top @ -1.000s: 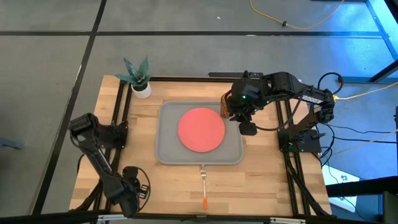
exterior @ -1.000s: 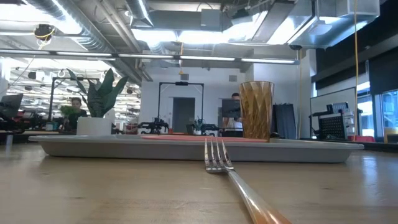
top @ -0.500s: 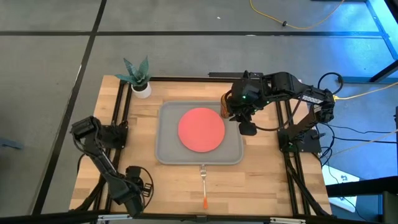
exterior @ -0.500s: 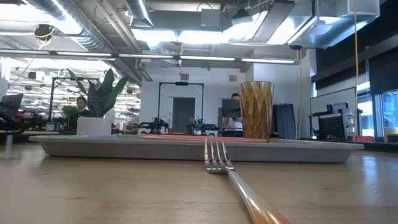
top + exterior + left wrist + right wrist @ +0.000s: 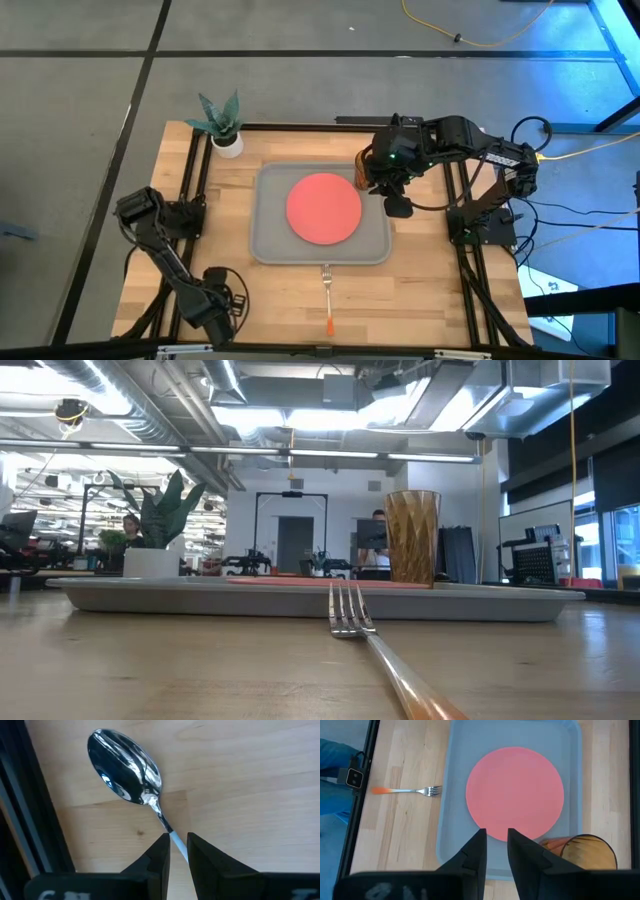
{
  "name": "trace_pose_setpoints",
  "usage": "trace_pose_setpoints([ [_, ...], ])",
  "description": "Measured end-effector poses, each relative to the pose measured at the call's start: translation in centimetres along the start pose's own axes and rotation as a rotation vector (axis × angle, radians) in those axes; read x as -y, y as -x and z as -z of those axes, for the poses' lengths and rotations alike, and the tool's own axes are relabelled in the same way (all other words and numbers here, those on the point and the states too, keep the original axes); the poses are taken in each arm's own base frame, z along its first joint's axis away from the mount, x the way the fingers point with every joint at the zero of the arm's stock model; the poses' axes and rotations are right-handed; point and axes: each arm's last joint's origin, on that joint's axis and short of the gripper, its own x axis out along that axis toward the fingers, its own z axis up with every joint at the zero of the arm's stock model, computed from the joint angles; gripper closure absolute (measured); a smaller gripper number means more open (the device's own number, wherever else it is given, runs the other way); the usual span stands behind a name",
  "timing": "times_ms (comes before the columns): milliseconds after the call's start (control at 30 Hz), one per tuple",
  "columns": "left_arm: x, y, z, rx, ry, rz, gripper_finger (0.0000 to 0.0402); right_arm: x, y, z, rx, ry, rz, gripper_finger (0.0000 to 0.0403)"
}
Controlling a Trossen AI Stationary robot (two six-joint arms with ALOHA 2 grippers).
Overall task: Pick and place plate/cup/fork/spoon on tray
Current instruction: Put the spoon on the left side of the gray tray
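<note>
The coral-red plate (image 5: 323, 208) lies on the grey tray (image 5: 268, 240) at the table's middle. The amber cup (image 5: 366, 168) stands upright at the tray's far right corner and also shows in the low view (image 5: 412, 538). The fork (image 5: 327, 295) lies on the wood just in front of the tray, tines toward it. My left gripper (image 5: 220, 305) is at the table's near left, part open over the spoon (image 5: 125, 772). My right gripper (image 5: 496, 842) hovers above the tray beside the cup (image 5: 585, 851), part open and empty. My left gripper holds its two fingers part open over the spoon's thin handle (image 5: 172, 836), just behind the bowl. The fingers point down at the table. The bowl (image 5: 125, 772) sticks out past the fingertips over the wood. Whether it rests on the table, I cannot tell.
A small potted plant (image 5: 222, 125) stands at the table's far left corner. Black frame rails run along the table's left (image 5: 190, 180) and right sides. Bare wood lies left of the tray and along the near edge around the fork.
My left arm has shifted a little toward the table's right, staying part open over the spoon. The right arm, tray, plate, cup and fork have kept still.
</note>
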Motion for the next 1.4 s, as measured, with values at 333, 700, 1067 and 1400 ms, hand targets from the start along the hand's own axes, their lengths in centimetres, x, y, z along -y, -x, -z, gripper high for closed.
trace_pose_setpoints([
  [333,-0.1,-0.2,-0.1,0.011,0.003,-0.020,0.0342,0.0,0.0,0.0,-0.001,0.000,0.000,0.0324],
  [700,0.4,-1.3,0.3,0.032,0.002,-0.019,0.0341,0.0,0.0,0.0,-0.001,0.000,0.000,0.0324],
  [1067,0.0,-1.4,0.7,0.010,-0.046,-0.043,0.0347,0.0,0.0,0.0,-0.001,0.000,-0.001,0.0324],
  [1400,0.0,-1.4,0.8,-0.008,-0.062,-0.065,0.0395,0.0,0.0,0.0,-0.001,0.000,-0.001,0.0324],
])
